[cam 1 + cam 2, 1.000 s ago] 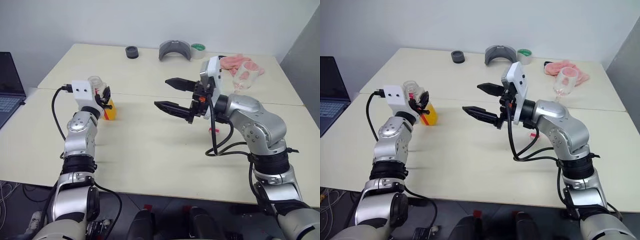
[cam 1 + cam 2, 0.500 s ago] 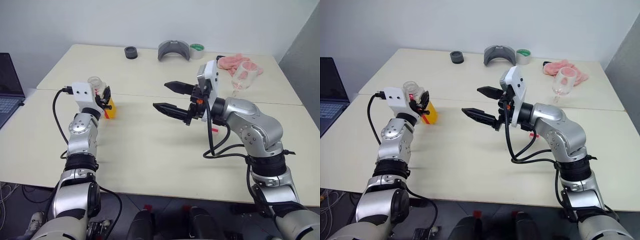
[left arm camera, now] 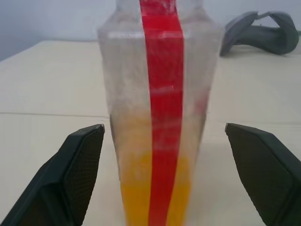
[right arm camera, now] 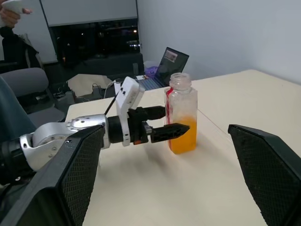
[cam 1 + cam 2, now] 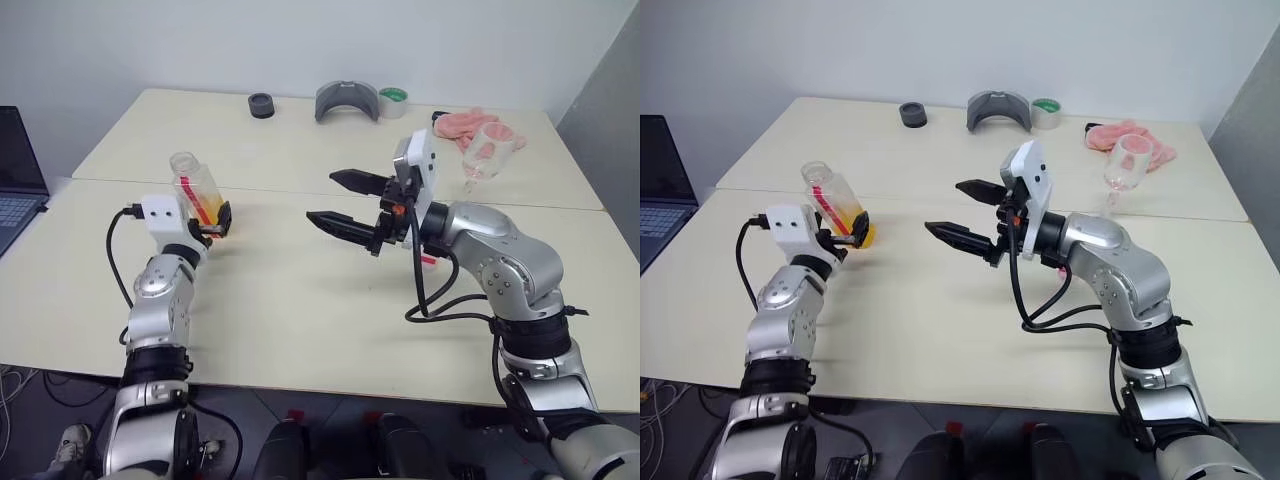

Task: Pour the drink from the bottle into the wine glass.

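The bottle (image 5: 197,190) stands upright on the table at the left, its neck open with no cap on it. The orange drink (image 3: 155,188) fills its lower part, and a red strip runs down its side. My left gripper (image 5: 215,225) is open around the bottle's base. Its fingers (image 3: 77,160) stand on either side with a gap to the plastic. My right gripper (image 5: 321,197) hangs open in mid-air over the table's middle, pointing toward the bottle with nothing in it. The wine glass (image 5: 488,150) stands at the far right, beyond the right arm.
A laptop (image 5: 15,170) sits at the left edge. A black round thing (image 5: 262,104), a grey curved piece (image 5: 347,100), a tape roll (image 5: 395,100) and a pink cloth (image 5: 470,122) line the far side. A small red thing (image 5: 429,261) lies under the right arm.
My left gripper has opened, letting go of the bottle, and has sunk and drawn back a little. The bottle now stands free on the table. The right arm has hardly moved.
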Action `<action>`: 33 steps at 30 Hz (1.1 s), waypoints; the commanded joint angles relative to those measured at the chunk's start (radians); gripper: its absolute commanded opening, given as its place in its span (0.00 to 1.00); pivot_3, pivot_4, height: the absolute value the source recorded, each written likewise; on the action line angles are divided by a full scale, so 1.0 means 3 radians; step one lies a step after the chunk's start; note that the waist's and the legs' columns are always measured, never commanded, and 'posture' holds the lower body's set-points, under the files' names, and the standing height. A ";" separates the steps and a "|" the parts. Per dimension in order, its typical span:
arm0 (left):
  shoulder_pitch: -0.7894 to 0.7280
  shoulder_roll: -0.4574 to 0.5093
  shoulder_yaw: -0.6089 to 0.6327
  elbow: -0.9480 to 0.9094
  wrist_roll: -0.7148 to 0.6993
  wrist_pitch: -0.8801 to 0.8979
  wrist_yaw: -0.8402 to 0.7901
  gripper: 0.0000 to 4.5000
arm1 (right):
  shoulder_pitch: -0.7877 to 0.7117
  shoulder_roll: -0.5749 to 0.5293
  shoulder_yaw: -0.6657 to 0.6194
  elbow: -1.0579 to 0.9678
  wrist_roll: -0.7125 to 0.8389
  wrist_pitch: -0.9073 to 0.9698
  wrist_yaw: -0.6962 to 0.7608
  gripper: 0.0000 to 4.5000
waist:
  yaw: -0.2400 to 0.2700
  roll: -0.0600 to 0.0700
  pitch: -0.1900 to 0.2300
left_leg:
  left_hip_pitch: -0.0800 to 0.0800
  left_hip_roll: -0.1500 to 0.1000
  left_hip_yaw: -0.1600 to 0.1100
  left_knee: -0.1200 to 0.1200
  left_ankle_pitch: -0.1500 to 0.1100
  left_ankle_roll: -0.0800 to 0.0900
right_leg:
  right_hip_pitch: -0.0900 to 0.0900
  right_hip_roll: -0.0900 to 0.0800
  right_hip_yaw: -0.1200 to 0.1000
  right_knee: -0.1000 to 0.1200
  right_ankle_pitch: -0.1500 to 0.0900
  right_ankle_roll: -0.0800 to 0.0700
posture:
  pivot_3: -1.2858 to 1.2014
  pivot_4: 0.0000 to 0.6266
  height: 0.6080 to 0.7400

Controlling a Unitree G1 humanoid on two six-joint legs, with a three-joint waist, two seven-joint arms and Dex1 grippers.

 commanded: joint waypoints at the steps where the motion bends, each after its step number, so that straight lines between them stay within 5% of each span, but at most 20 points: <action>1: 0.0341 -0.0090 0.0007 -0.0738 -0.0061 0.0304 0.0144 0.99 | 0.0109 -0.0102 -0.0054 -0.0259 0.0024 0.0033 -0.0039 1.00 | 0.0001 0.0000 0.0000 | 0.0000 0.0000 0.0000 0.0000 0.0000 0.0000 | 0.0000 -0.0001 0.0000 0.0001 0.0000 0.0000 | 0.52 0.24 1.00; 9: 0.1344 -0.0177 -0.0192 -0.2403 -0.0365 0.1250 0.0117 0.99 | 0.0841 -0.0491 -0.0267 -0.0508 -0.0459 0.0109 -0.0720 1.00 | 0.0006 -0.0004 -0.0002 | 0.0001 0.0000 -0.0004 0.0000 0.0000 0.0000 | 0.0006 -0.0004 0.0008 -0.0003 0.0000 0.0000 | 0.52 0.24 1.00; 15: 0.1133 0.0159 -0.0581 -0.3120 -0.1010 0.1678 -0.0614 0.99 | 0.0904 -0.0397 -0.0557 0.0181 -0.1017 -0.0163 -0.1463 1.00 | 0.0004 -0.0004 -0.0002 | 0.0020 0.0001 0.0001 0.0000 0.0001 -0.0002 | 0.0020 0.0021 0.0007 -0.0001 -0.0001 0.0001 | 0.52 0.24 1.00; 23: 0.0490 0.0558 -0.0646 -0.3126 -0.1588 0.1943 -0.1206 0.99 | 0.0366 -0.0113 -0.0795 0.1504 -0.1295 -0.0850 -0.1906 1.00 | -0.0048 -0.0001 -0.0002 | 0.0037 0.0004 0.0019 -0.0007 0.0001 -0.0002 | 0.0023 0.0042 0.0023 0.0000 -0.0002 -0.0001 | 0.52 0.24 1.00; 33: 0.0200 0.0673 -0.0758 -0.2812 -0.1507 0.1873 -0.1481 0.99 | -0.0427 0.0084 -0.0898 0.3209 -0.1408 -0.1749 -0.2025 1.00 | -0.0062 -0.0001 -0.0001 | 0.0035 0.0007 0.0020 -0.0007 0.0001 -0.0002 | 0.0023 0.0036 0.0026 -0.0001 -0.0002 -0.0001 | 0.52 0.24 1.00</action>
